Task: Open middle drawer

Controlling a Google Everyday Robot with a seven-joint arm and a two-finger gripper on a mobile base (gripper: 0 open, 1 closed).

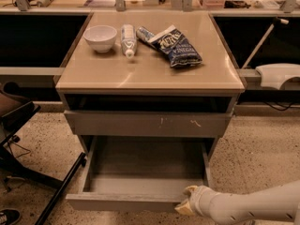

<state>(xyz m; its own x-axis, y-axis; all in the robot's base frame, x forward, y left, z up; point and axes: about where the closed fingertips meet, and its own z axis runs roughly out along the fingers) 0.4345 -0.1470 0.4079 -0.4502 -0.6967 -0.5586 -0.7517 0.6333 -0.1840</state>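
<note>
The open drawer (122,202) is a grey drawer with a plain flat front. It stands pulled far out at the bottom of the cabinet, and its shallow grey inside (140,165) is bare. My gripper (187,204) is at the right end of that drawer's front, touching its top edge. My white arm (253,205) comes in from the lower right. Above it, the wider grey front with white scratch marks (147,123) is closed.
On the tan cabinet top (140,71) sit a white bowl (100,37), a white tube (127,39) and a dark blue chip bag (176,46). A black chair base (28,172) stands at the left. A white object (279,74) juts in at the right.
</note>
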